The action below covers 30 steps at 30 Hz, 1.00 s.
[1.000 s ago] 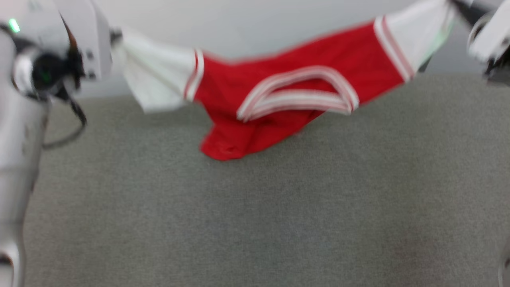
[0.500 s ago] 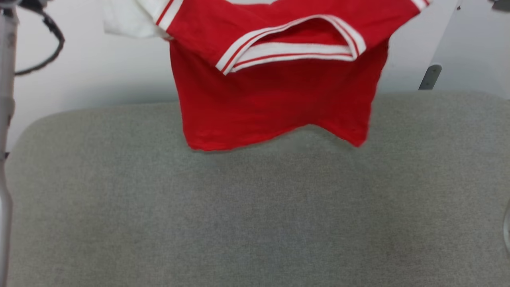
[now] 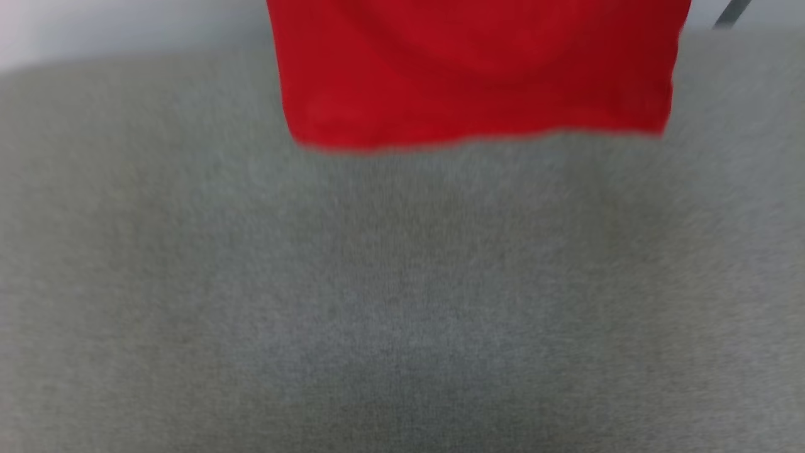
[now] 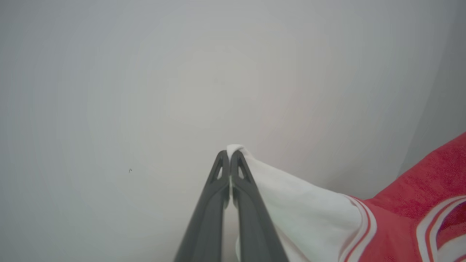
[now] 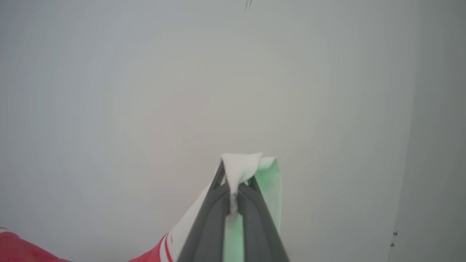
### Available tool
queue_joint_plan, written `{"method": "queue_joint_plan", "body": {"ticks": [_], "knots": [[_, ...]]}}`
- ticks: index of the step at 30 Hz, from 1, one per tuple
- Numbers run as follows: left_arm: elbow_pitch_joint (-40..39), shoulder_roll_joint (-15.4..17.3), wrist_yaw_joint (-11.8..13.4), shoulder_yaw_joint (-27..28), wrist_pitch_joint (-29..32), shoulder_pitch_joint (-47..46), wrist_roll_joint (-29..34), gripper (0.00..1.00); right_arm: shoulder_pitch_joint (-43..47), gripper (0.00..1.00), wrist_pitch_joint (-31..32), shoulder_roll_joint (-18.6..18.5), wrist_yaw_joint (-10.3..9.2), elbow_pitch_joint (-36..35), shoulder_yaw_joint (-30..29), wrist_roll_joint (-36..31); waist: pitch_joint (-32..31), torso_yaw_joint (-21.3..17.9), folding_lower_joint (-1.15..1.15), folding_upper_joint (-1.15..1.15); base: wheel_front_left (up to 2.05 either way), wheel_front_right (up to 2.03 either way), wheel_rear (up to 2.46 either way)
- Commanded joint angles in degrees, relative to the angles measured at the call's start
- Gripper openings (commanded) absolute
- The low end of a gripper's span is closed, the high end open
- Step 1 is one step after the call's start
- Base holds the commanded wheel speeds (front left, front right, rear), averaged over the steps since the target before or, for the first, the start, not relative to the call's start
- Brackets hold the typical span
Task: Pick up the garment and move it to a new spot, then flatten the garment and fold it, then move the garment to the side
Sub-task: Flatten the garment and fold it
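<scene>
The garment (image 3: 478,69) is a red shirt with white sleeves, hanging in the air above the grey table (image 3: 402,302); its lower red hem shows at the top of the blurred head view. In the left wrist view, my left gripper (image 4: 230,154) is shut on the tip of one white sleeve (image 4: 302,203), with red cloth and striped trim at the lower right. In the right wrist view, my right gripper (image 5: 235,173) is shut on the other white sleeve (image 5: 240,165), which bunches over the fingertips. Red cloth (image 5: 22,249) trails at the lower left.
A pale wall (image 4: 182,72) stands behind both grippers. The grey cloth-covered table spreads wide under the hanging shirt. A dark bracket (image 3: 729,12) shows at the far right top of the head view.
Both grippers have lifted the garment higher, out of the head view's top. The shirt now hangs with its hem straight, off the table. The head view itself has shifted.
</scene>
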Motion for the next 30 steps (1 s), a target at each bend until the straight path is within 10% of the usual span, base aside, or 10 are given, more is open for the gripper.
{"method": "queue_joint_plan", "body": {"ticks": [1,6,13,30], "knots": [[1.65,-1.34,0.86,0.66,-5.92,-2.85,1.04,0.00,-2.59,0.00,-6.36,-0.07,0.02,1.42,0.74,-2.26,15.66,1.26,0.00,0.00,0.00,0.00,0.00],[5.40,-3.87,1.60,0.68,-22.43,-8.43,4.35,0.00,-7.42,0.00,-25.07,-1.24,0.02,5.78,3.81,-9.22,21.05,2.99,0.00,0.00,0.00,0.00,0.00],[10.98,-4.45,-0.80,-0.80,-31.94,-7.84,3.21,0.00,-8.11,0.00,-29.67,-2.32,0.01,12.45,9.70,-10.71,24.43,5.11,0.00,0.00,0.00,0.00,0.00],[7.12,0.20,-1.20,-10.63,-17.15,14.54,-13.45,0.00,10.26,0.00,-18.35,-8.92,0.01,9.89,23.30,14.46,11.63,5.67,0.00,0.00,0.00,0.00,0.00]]}}
